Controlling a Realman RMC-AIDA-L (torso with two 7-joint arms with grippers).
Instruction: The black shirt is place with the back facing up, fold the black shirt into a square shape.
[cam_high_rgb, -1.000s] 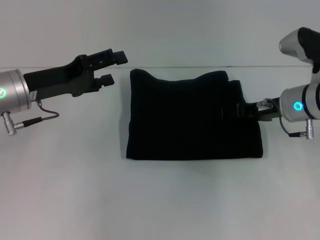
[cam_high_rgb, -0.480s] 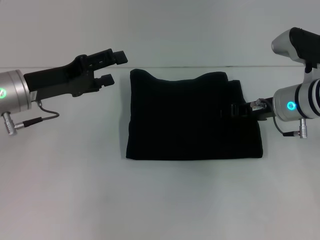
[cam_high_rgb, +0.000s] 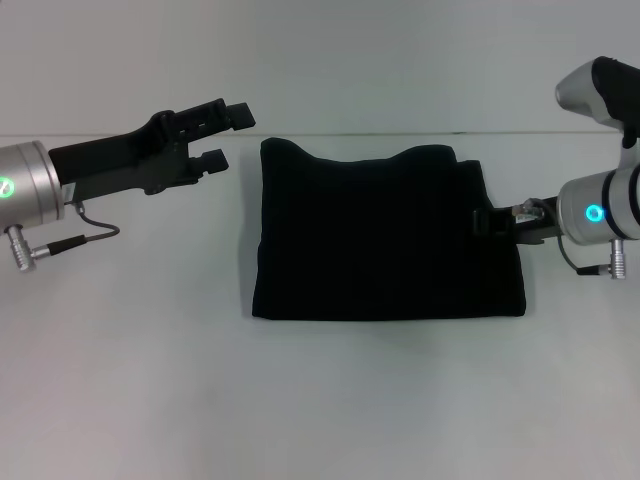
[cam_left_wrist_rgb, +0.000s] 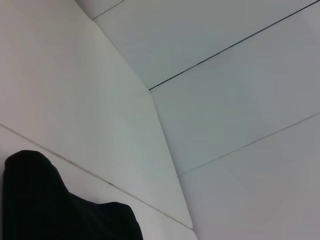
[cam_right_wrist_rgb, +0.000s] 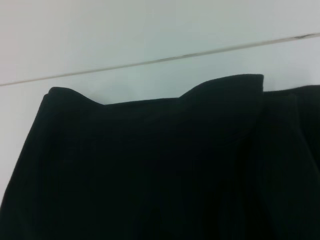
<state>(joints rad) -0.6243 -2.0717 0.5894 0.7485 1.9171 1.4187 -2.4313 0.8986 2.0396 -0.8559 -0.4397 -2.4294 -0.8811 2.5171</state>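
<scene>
While folded into a rough rectangle at the middle of the white table (cam_high_rgb: 150, 380), black shirt (cam_high_rgb: 385, 235) flat, right gripper (cam_high_rgb: 484, 221) at its right edge, finger state impossible to tell, left gripper (cam_high_rgb: 228, 137) hovering spread just beyond its far left corner.
</scene>
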